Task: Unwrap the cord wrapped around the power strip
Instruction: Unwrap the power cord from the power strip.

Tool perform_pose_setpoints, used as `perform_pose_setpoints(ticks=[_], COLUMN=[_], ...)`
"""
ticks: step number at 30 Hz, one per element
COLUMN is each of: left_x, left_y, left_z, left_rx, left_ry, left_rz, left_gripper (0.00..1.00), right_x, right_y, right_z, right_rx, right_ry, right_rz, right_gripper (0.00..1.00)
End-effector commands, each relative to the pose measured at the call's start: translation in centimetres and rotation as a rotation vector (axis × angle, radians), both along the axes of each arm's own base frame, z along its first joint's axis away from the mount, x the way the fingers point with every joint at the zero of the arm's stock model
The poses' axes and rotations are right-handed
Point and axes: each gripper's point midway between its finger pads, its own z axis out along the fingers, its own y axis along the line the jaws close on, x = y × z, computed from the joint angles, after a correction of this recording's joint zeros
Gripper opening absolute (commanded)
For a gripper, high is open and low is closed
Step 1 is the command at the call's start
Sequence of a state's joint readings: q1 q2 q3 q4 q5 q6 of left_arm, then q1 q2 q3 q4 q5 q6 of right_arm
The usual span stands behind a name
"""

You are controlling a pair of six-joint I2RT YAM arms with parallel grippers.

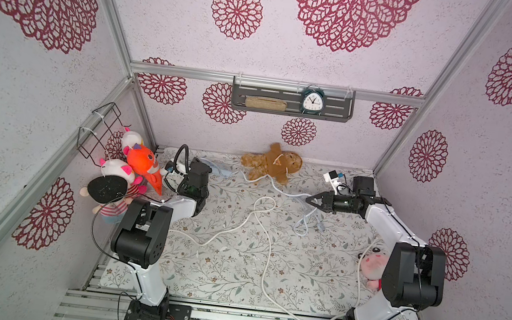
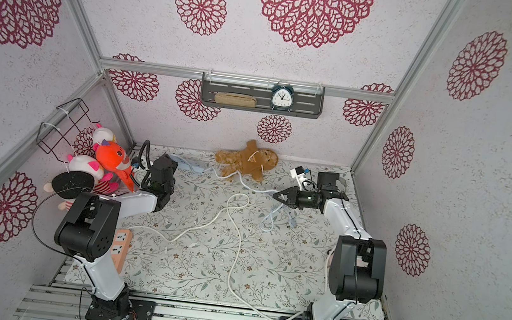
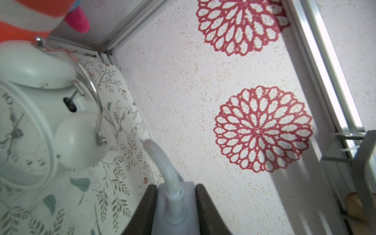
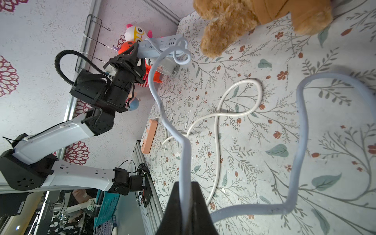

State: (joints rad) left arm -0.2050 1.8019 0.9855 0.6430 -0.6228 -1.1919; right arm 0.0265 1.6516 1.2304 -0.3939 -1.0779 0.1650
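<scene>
Two arms stand at the front edge of a table covered by a mat [image 1: 235, 264] printed with leafy sprigs and small red flowers. Walls [image 1: 173, 8] of white textured paper with big crimson rosettes close it in on three sides, joined by aluminium frame bars [image 1: 192, 73]. On the back wall a grey shelf [image 1: 290, 113] carries a dark clock [image 1: 312, 102] and a woven pouch [image 1: 266, 103]. A black wire basket [image 1: 102, 132] hangs on the left wall above a heap of plush toys [image 1: 140, 160] in the rear left corner. A brown bear [image 1: 272, 163] lies against the back wall, and a pink plush [image 1: 373, 261] sits by the right arm.

The pale blue strip [image 4: 166, 41] is at the rear left, beside a white clock [image 3: 30, 122]. The left gripper [image 3: 176, 187] is clamped on its cord end. Its blue cord [image 4: 301, 114] crosses the strip and runs to the right gripper [image 4: 185, 187], which is pinched tight on it right of centre. A white cord [image 1: 266, 261] snakes across the mat, and an orange strip [image 2: 121, 247] lies front left.
</scene>
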Motion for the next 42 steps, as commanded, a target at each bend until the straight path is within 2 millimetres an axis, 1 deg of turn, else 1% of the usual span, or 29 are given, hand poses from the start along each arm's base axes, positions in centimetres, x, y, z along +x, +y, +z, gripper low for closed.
perform_pose_setpoints(ticks=[1, 5, 6, 8, 10, 12, 14, 15, 16, 17, 18, 19, 21, 23, 25, 27, 30, 31, 32, 34, 37, 39, 42], left_x=[-0.8, -2.0, -2.2, -2.3, -2.2, -2.0, -1.1, -0.6, -0.4, -0.3, -0.1, 0.2, 0.3, 0.0, -0.7, -1.5, -2.6, -3.1, -3.6, -4.8, -6.3, -6.8, -7.3], left_y=[2.8, 4.1, 4.3, 4.6, 4.5, 3.9, 3.3, 2.8, 2.5, 2.3, 2.0, 1.4, 0.2, -0.7, -1.7, -2.2, -3.4, -4.3, -4.8, -5.0, -4.2, -3.0, -2.4], left_z=[4.1, 5.1, 5.4, 6.0, 6.6, 7.6, 8.3, 8.3, 8.0, 7.6, 7.1, 6.5, 5.6, 4.5, 3.7, 3.5, 4.1, 4.3, 4.5, 4.9, 5.2, 5.3, 5.5], left_rx=[0.062, 0.082, 0.074, 0.05, 0.013, -0.001, 0.021, 0.044, 0.056, 0.061, 0.068, 0.081, 0.111, 0.138, 0.161, 0.171, 0.176, 0.189, 0.19, 0.238, 0.246, 0.202, 0.123], left_ry=[-0.109, -0.12, -0.131, -0.165, -0.201, -0.224, -0.214, -0.189, -0.153, -0.122, -0.09, -0.058, 0.015, 0.112, 0.197, 0.242, 0.284, 0.306, 0.332, 0.369, 0.408, 0.406, 0.352], left_rz=[0.167, 0.254, 0.268, 0.28, 0.28, 0.266, 0.226, 0.199, 0.177, 0.152, 0.101, 0.034, -0.092, -0.225, -0.369, -0.48, -0.695, -0.793, -0.857, -0.931, -0.992, -0.993, -1.045], left_gripper=[0.0, 0.0, 0.0, 0.0, 0.0, 0.0, 0.0, 0.0, 0.0, 0.0, 0.0, 0.0, 0.0, 0.0, 0.0, 0.0, 0.0, 0.0, 0.0, 0.0, 0.0, 0.0, 0.0], right_x=[-0.3, -0.7, -0.8, -1.0, -1.1, -1.4, -1.2, -0.8, -0.3, 0.4, 1.4, 2.5, 4.0, 5.2, 6.1, 6.6, 6.7, 6.6, 6.5, 6.3, 6.2, 6.2, 6.2], right_y=[-1.0, -2.2, -2.4, -2.5, -2.8, -2.9, -3.1, -3.4, -3.9, -4.6, -5.8, -7.2, -9.7, -11.7, -14.0, -15.7, -17.6, -18.1, -18.6, -19.7, -21.2, -21.8, -23.5], right_z=[4.4, 4.9, 4.7, 3.8, 2.0, 0.3, -0.3, -0.3, -0.2, -0.2, -0.2, 0.0, 0.2, 0.1, -1.2, -2.8, -5.4, -6.1, -6.6, -7.5, -8.4, -8.4, -8.1], right_rx=[0.057, 0.073, 0.069, 0.035, -0.026, -0.091, -0.099, -0.112, -0.127, -0.146, -0.168, -0.19, -0.224, -0.264, -0.358, -0.429, -0.508, -0.526, -0.534, -0.552, -0.541, -0.484, -0.418], right_ry=[-0.138, -0.15, -0.146, -0.13, -0.096, -0.071, -0.061, -0.073, -0.088, -0.103, -0.109, -0.13, -0.152, -0.156, -0.134, -0.108, -0.06, -0.048, -0.042, -0.025, -0.003, -0.002, 0.002], right_rz=[0.025, 0.003, -0.003, -0.005, -0.014, -0.002, -0.01, -0.034, -0.062, -0.103, -0.17, -0.247, -0.356, -0.436, -0.51, -0.558, -0.619, -0.636, -0.651, -0.691, -0.743, -0.759, -0.81], right_gripper=[0.0, 0.0, 0.0, 0.0, 0.0, 0.0, 0.0, 0.0, 0.0, 0.0, 0.0, 0.0, 0.0, 0.0, 0.0, 0.0, 0.0, 0.0, 0.0, 0.0, 0.0, 0.0, 0.0])
